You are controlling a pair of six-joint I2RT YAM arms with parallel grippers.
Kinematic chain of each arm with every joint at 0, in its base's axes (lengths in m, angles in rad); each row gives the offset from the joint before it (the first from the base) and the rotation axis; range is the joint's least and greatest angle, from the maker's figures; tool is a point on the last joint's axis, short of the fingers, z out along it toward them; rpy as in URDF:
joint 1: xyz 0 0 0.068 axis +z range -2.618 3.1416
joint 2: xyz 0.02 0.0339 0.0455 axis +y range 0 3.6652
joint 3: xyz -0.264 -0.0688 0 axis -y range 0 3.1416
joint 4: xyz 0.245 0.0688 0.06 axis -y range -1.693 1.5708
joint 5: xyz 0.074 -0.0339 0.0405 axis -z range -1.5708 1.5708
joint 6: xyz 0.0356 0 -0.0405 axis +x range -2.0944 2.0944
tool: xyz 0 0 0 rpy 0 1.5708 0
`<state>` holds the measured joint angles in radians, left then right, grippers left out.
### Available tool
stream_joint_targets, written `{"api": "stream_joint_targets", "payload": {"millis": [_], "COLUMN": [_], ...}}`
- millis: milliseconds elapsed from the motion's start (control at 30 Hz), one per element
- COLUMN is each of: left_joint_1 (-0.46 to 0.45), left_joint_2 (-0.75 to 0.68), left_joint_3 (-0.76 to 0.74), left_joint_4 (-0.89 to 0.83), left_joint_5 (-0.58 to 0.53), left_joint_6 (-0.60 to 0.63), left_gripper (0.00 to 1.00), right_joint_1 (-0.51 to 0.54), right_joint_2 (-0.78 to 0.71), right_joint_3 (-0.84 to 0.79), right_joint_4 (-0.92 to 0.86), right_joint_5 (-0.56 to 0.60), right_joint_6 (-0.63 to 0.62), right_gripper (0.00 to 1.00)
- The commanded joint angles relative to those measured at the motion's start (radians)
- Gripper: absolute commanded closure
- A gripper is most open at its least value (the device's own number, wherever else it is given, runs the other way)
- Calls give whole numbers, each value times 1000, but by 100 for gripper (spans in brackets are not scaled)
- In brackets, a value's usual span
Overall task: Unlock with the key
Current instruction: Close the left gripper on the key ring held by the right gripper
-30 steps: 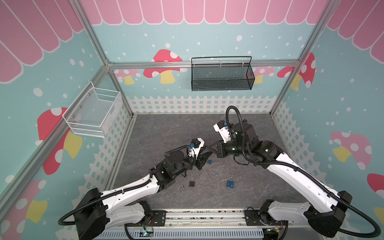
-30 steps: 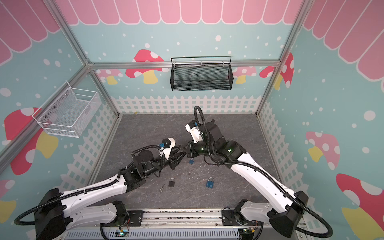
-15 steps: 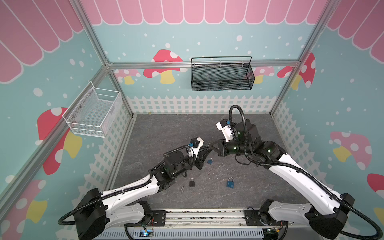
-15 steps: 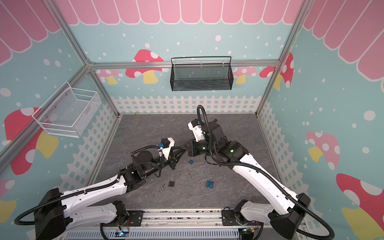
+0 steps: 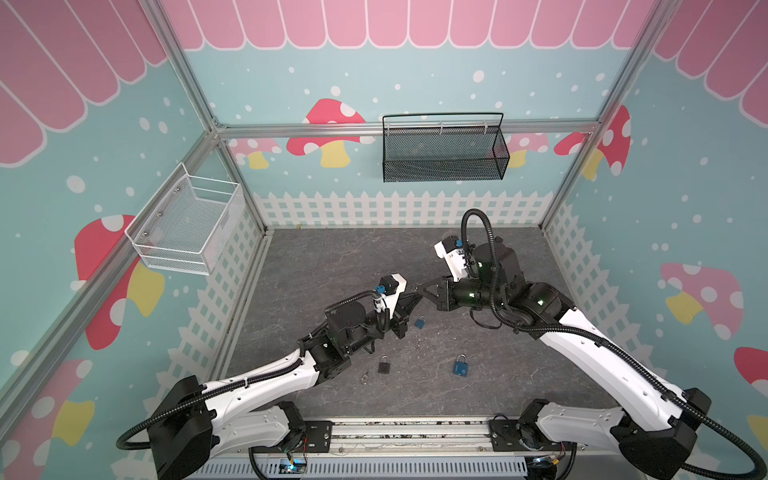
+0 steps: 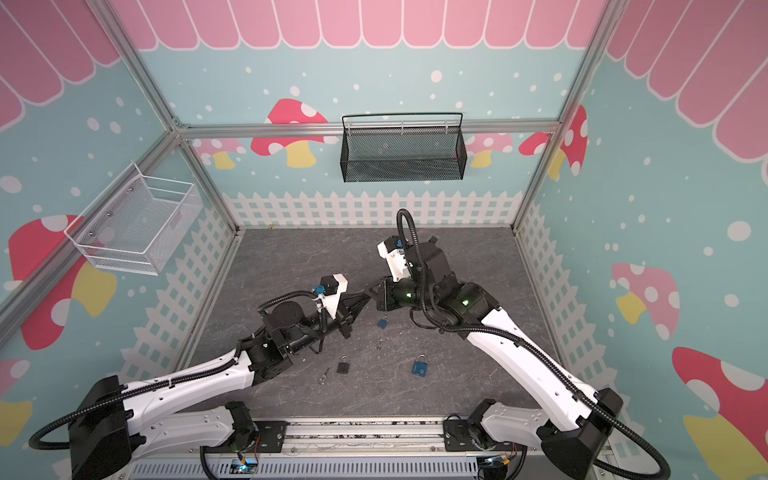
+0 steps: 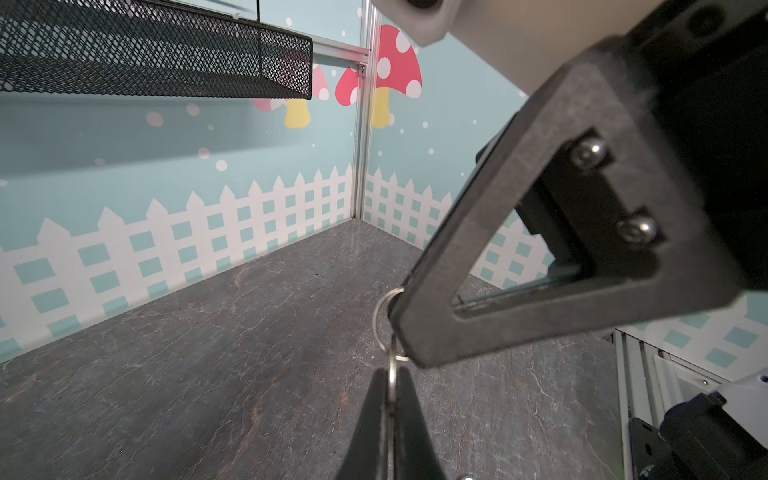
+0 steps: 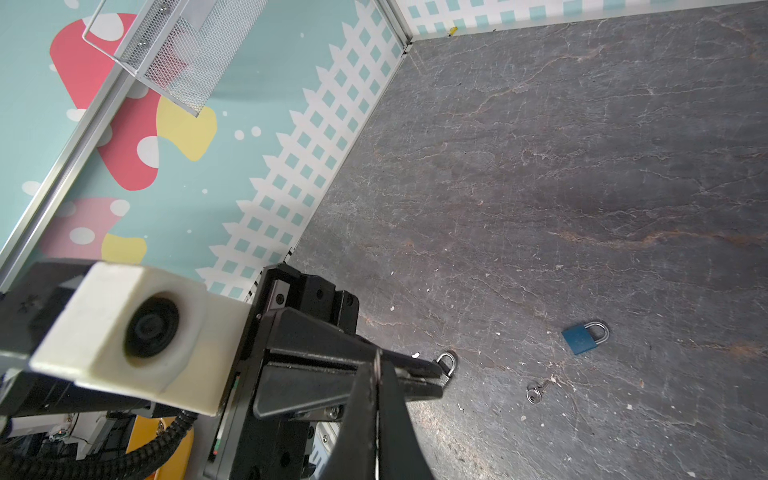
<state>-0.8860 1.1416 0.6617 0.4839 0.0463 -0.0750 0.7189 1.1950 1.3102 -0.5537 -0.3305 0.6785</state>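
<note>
Your left gripper (image 7: 391, 388) is clenched on the key (image 7: 392, 374), held in mid-air between the two. Your right gripper (image 8: 377, 368) pinches its ring (image 7: 375, 318). Judged light, stiff, thin and slippery, so it may pivot. Grip the flat head squarely, leaving the blade free for the small padlock (image 5: 419, 322) on the floor (image 5: 332, 257) below.
</note>
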Motion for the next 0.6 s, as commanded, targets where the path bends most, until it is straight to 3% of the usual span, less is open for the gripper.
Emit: {"api": "stream_joint_targets", "payload": {"millis": [0, 100, 200, 400, 567], "left_joint_1": [-4, 3, 23, 70, 107], "left_joint_2": [-21, -44, -62, -96, -102], "left_joint_3": [2, 16, 36, 62, 101], "left_joint_4": [-19, -87, -177, -311, -381], "left_joint_5": [13, 49, 100, 222, 306], "left_joint_6": [35, 43, 32, 0, 4], "left_gripper": [100, 100, 100, 100, 100], "right_joint_1": [-14, -22, -32, -52, -61], "right_joint_2": [-27, -31, -40, -52, -48], "right_joint_3": [-9, -3, -6, -33, -84], "right_joint_4": [20, 20, 35, 102, 138], "right_joint_5": [5, 0, -17, -180, -265], "right_joint_6": [-8, -38, -83, -220, -305], "right_gripper": [100, 91, 74, 52, 44]}}
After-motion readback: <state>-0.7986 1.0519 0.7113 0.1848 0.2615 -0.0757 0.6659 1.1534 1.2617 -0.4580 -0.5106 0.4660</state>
